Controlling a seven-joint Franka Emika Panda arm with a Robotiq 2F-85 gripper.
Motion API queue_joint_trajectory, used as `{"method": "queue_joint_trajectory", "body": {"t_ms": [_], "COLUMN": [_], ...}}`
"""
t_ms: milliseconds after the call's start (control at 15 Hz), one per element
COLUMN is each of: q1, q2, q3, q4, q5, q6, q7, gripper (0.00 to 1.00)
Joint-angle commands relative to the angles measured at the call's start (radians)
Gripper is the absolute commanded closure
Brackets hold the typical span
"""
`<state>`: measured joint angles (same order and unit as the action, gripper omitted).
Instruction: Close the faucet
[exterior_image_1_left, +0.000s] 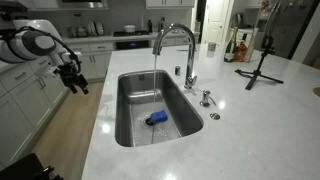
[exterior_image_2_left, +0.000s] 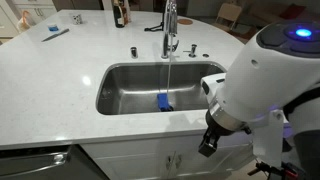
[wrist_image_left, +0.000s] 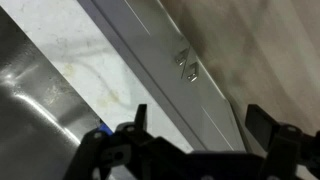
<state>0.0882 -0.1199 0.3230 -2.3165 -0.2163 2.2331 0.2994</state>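
My wrist view has the pincer (wrist_image_left: 197, 115) wide open, empty. Only exterior views show me the faucet (exterior_image_1_left: 175, 45); the sink (exterior_image_1_left: 130, 110) holds a blue item (exterior_image_1_left: 157, 118).

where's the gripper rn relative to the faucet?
In an exterior view the gripper hangs off the counter edge, above the floor, across the sink from the faucet; wrist view shows its fingers open.
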Motion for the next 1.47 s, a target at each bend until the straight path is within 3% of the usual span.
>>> {"method": "queue_joint_trajectory", "body": {"t_ms": [0,400,1000,1400], "q1": [0.034,0.031,-0.019,-0.128], "q2": [0.001,-0.014,-0.215,-0.425], "q3": [-0.034,-0.043,-0.197,-0.315], "q4": [0.002,-0.004,-0.131,-0.294], "q5": [-0.004,-0.002,0.076,0.069], "q6": [-0.003,0.002,0.031,0.077], "q7": [0.003,0.008,0.001,-0.033], "gripper": [0.0,0.0,0.0,0.0]}}
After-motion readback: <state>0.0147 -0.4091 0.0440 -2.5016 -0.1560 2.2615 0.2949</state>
